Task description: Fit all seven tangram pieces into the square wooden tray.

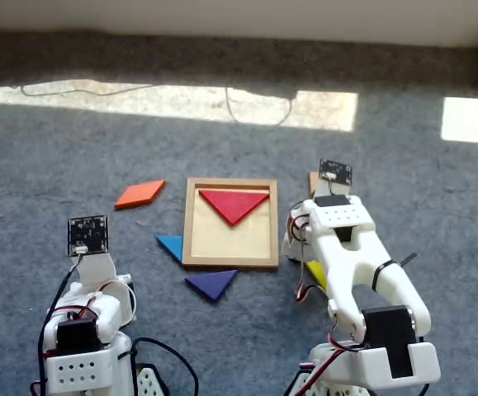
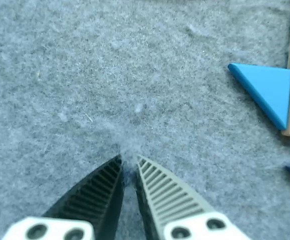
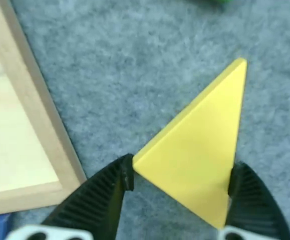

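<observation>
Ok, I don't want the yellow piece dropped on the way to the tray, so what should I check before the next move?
1. Right hand fingers on two sides of the yellow triangle: ok.
2. Yellow triangle lifted off the carpet: cannot tell.
3. Free floor in the square wooden tray beside the red triangle: ok.
4. Left hand shut, empty, over bare carpet away from the tray: ok.
5. Light blue triangle clear of the tray's rim: not ok, it lies against the rim.
</observation>
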Robot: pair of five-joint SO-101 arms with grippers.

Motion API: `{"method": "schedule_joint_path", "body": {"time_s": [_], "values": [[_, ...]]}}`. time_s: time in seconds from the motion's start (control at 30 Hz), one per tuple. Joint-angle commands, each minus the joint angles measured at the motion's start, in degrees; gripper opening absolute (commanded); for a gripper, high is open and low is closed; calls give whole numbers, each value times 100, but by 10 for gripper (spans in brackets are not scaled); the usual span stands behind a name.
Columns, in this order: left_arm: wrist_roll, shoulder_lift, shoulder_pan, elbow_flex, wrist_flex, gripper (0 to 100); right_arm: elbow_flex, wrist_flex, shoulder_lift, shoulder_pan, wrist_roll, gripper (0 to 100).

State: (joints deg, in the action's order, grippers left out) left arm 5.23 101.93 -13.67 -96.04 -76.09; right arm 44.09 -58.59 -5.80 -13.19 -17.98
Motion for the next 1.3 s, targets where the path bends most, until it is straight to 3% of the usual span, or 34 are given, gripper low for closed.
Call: {"method": "schedule_joint_path", "body": {"time_s": [0.0, 0.37, 0.47, 0.6, 0.77, 1.27], "values": [[-26, 224, -57, -119, -44, 6, -374, -391, -462, -101, 70, 266], [-26, 224, -57, -119, -44, 6, -787, -866, -1930, -673, 589, 266], [-26, 224, -57, -119, -44, 6, -796, -848, -1719, -558, 563, 270], [-26, 224, -57, -119, -44, 6, -822, -637, -1130, -224, 0, 279], [-26, 224, -57, -119, -44, 6, -831, -488, -251, -136, 18, 351], [-26, 224, -57, -119, -44, 6, -831, -136, 523, 268, 18, 351]]}}
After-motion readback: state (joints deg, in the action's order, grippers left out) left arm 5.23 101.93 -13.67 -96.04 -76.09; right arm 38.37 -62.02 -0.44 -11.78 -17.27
